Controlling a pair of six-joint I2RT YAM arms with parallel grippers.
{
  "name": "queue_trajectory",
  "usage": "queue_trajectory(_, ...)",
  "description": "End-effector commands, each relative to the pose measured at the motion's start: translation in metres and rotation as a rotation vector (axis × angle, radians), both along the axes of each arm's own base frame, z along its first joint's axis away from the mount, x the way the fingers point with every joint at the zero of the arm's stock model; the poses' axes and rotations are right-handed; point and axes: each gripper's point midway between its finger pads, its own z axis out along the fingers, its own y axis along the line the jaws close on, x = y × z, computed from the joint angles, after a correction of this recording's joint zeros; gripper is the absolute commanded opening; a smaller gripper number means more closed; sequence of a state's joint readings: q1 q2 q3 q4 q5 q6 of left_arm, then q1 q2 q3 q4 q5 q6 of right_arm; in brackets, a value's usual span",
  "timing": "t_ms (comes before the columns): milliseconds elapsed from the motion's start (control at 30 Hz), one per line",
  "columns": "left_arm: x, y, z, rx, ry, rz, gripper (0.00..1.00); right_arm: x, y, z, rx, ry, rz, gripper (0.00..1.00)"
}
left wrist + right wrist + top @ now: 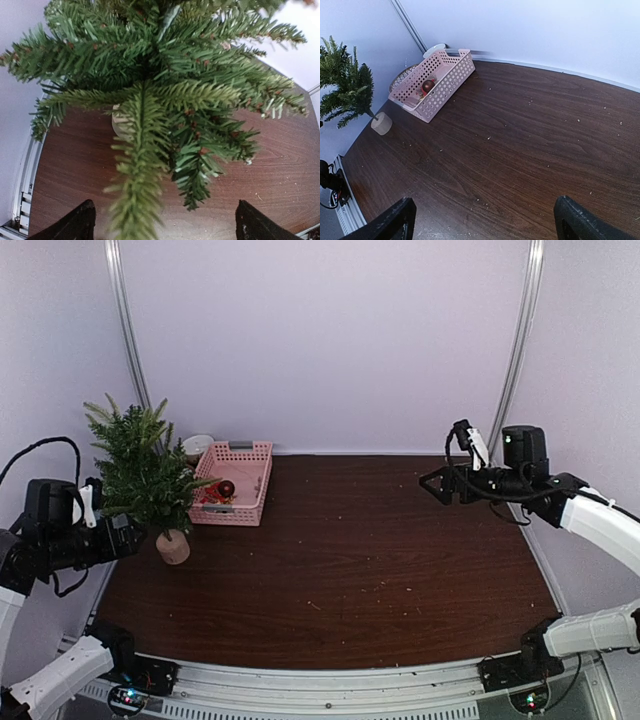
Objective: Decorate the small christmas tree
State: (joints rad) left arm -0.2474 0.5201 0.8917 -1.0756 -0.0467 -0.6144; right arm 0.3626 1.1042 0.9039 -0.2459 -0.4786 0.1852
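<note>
No text, label, brand, number or sign can be read in any of the three views.
</note>
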Motion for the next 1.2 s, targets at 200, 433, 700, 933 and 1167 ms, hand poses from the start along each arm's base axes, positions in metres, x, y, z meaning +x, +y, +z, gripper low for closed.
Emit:
queue_trajectory(200,0.026,-0.007,0.117,0.062,-0.298,-0.09,0.98,-0.002,0.022,-0.005,-0.001,0.017,0.085,1.0)
queue_trajectory(433,0.05,-0.014,0.213,0.136,-0.506,-0.143,0.85,-0.008,0.029,-0.008,-0.013,0.024,0.119,0.99)
queue_trajectory(700,0.097,-0.007,0.248,0.24,-0.499,-0.077,0.67,-0.012,0.035,-0.007,-0.012,0.025,0.144,0.99)
queue_trajectory(933,0.125,0.001,0.23,0.284,-0.423,-0.015,0.51,-0.015,0.034,-0.005,-0.011,0.015,0.147,1.0)
queue_trajectory(1167,0.136,0.019,0.2,0.302,-0.354,0.044,0.44,-0.016,0.036,-0.007,-0.008,0.019,0.154,0.99)
